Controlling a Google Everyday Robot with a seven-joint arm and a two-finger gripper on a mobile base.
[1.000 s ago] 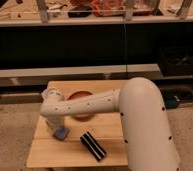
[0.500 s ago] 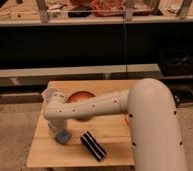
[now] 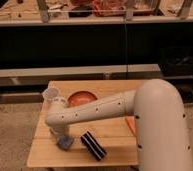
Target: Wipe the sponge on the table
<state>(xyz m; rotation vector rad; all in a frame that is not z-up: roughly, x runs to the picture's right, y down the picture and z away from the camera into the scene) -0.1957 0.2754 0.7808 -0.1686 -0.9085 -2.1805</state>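
Observation:
The sponge (image 3: pixel 66 143), a small light-blue lump, lies on the light wooden table (image 3: pixel 50 157) near its front left. My gripper (image 3: pixel 61 139) hangs down from the white arm's wrist right over the sponge and touches it. The arm (image 3: pixel 100 110) reaches leftward across the table from the lower right and hides much of the tabletop's middle.
A black block with a white stripe (image 3: pixel 93 145) lies just right of the sponge. An orange bowl (image 3: pixel 81 98) sits at the back, a pale cup (image 3: pixel 51 94) at the left edge. A dark shelf bench (image 3: pixel 90 30) runs behind the table.
The arm's wrist and the sponge have slid a little to the right and toward the front of the table. The black block stays put.

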